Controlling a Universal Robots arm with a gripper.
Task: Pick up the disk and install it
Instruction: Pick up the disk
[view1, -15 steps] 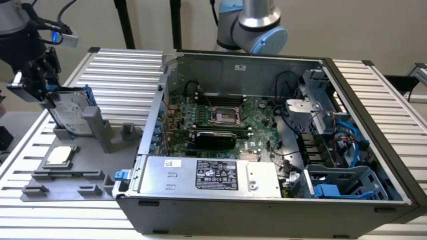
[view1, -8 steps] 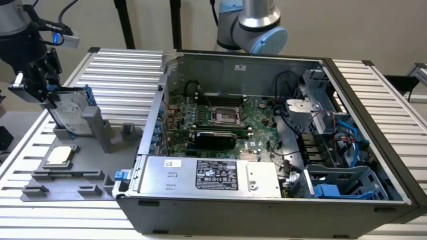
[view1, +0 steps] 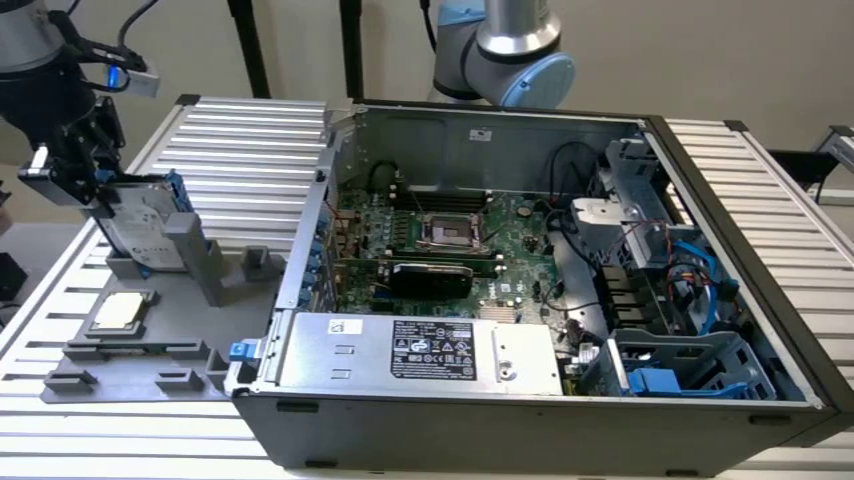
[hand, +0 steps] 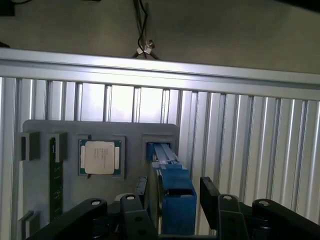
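The robot's black two-fingered end effector (view1: 83, 185) hangs at the exterior view's left, low over the flat silver-grey hard drive with a white label and bright blue plastic carrier bracket (view1: 140, 232). This disk stands on edge in a slot of the grey moulded parts holder (view1: 160, 362), which lies on the ribbed aluminium desk (view1: 254, 125) just beside the open grey computer tower case (view1: 534, 122). A small square silver processor chip (view1: 118, 312) lies in its own pocket of the same holder, near the disk but apart from it. In the wrist view the end effector (hand: 175, 195) is spread wide, with the disk's blue bracket (hand: 172, 197) rising between its black fingers (hand: 210, 192). A gap shows on at least one side, so nothing is pinched yet and the disk is not picked up. The step in hand looks like the grasp itself. To do it well, the fingers should sit square to the disk's broad faces and evenly either side, so that closing presses both flats together and does not tip the drive in its slot. The pads should land on the rigid metal body or the solid part of the bracket, low enough for a firm hold yet clear of the holder's walls.
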